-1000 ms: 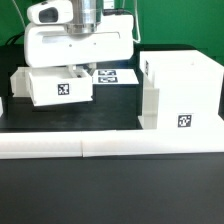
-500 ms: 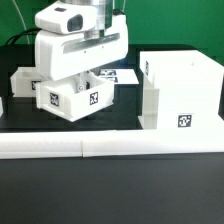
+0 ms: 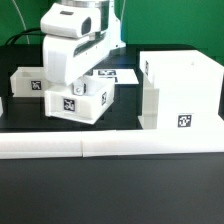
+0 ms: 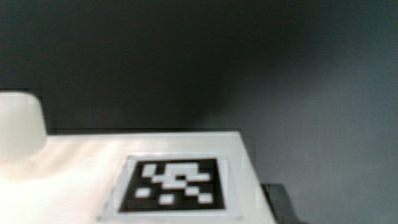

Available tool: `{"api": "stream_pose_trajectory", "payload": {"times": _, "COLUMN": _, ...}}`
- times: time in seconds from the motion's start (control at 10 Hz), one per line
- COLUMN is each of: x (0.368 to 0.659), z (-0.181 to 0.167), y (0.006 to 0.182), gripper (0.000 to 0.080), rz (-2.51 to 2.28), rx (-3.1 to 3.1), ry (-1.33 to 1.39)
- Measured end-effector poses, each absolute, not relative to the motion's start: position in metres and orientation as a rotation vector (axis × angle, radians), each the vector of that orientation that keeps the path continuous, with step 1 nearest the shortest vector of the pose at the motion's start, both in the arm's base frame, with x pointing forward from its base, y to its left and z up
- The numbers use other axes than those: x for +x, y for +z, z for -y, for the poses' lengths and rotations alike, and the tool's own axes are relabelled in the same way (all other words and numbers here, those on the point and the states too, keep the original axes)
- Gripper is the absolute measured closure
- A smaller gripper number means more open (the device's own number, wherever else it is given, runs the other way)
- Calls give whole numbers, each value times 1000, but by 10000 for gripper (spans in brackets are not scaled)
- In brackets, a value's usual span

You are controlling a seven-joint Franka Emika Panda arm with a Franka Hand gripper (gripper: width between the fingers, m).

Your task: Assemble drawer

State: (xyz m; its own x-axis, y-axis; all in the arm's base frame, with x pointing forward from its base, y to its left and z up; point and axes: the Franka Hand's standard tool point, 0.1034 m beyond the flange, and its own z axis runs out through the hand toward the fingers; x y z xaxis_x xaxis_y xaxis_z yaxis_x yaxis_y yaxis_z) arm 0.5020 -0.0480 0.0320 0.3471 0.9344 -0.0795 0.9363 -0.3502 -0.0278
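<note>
My gripper (image 3: 82,82) is shut on a small white open tray (image 3: 82,102) and holds it turned at an angle, just above the black table. Two of its tagged sides face the exterior view. A second small tray (image 3: 27,85) stands behind it on the exterior view's left. The large boxy housing (image 3: 182,92) stands on the exterior view's right, apart from the held tray. In the wrist view the held tray's white side with its tag (image 4: 175,185) fills the lower part, and one white finger (image 4: 279,203) shows beside it.
The marker board (image 3: 118,73) lies flat on the table behind the held tray. A long low white border rail (image 3: 110,146) runs along the front. The black table (image 3: 125,115) shows between the tray and the housing.
My gripper has turned the tray, so a corner now faces forward. The second tray on the left is now uncovered.
</note>
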Motion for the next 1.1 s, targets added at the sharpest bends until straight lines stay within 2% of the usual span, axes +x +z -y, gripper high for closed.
{"api": "stream_pose_trajectory", "payload": {"times": 0.3, "x": 510, "z": 49, "y": 34, "gripper": 758, "rz": -1958, "rx": 2419, "ry": -138}}
{"api": "stream_pose_trajectory", "payload": {"times": 1.1, "x": 510, "z": 47, "y": 26, "gripper": 758, "rz": -1941, "rx": 2435, "ry": -147}}
